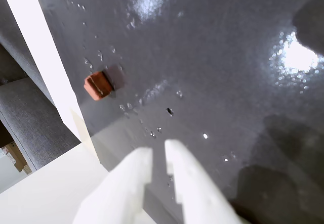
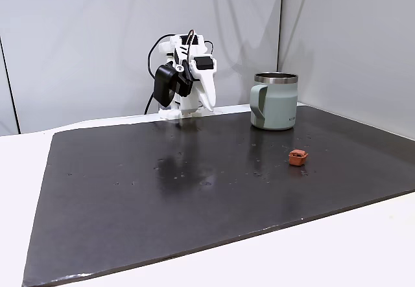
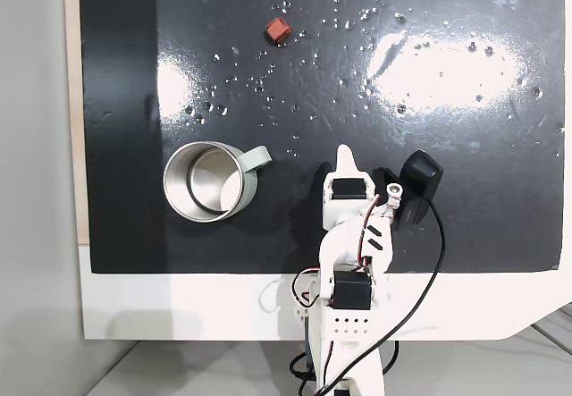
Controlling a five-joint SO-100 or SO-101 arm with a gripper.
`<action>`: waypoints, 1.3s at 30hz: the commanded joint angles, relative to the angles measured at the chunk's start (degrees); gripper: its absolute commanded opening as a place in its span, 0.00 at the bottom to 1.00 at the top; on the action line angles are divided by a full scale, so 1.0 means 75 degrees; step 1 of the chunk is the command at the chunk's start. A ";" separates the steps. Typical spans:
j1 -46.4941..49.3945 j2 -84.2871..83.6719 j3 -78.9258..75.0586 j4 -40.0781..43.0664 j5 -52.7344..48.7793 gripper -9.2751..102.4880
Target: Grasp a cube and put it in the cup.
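One small terracotta block, the cube (image 1: 98, 85), is lying loose on the wet-looking dark bench (image 2: 194, 183), likely light, rigid and slippery. The white gripper (image 1: 159, 152) is hovering with jaws slightly apart; opposite flat sides are offering the best hold.

cube (image 2: 298, 157): on the mat (image 2: 162, 190), in front of the cup (image 2: 274, 102) and well apart from it in a fixed view
cup: on the mat, right of the arm (image 2: 185, 80)
arm: at the mat's back edge
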 commanded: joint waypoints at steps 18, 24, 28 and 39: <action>-0.0434 0.0094 -0.0035 0.0000 0.0211 0.08; -0.0305 0.0094 -0.0738 0.0563 -0.0105 0.08; -0.0281 -0.0211 -0.1652 0.0809 -0.0316 0.08; -0.0035 -0.5227 -0.5730 0.0539 -0.0562 0.08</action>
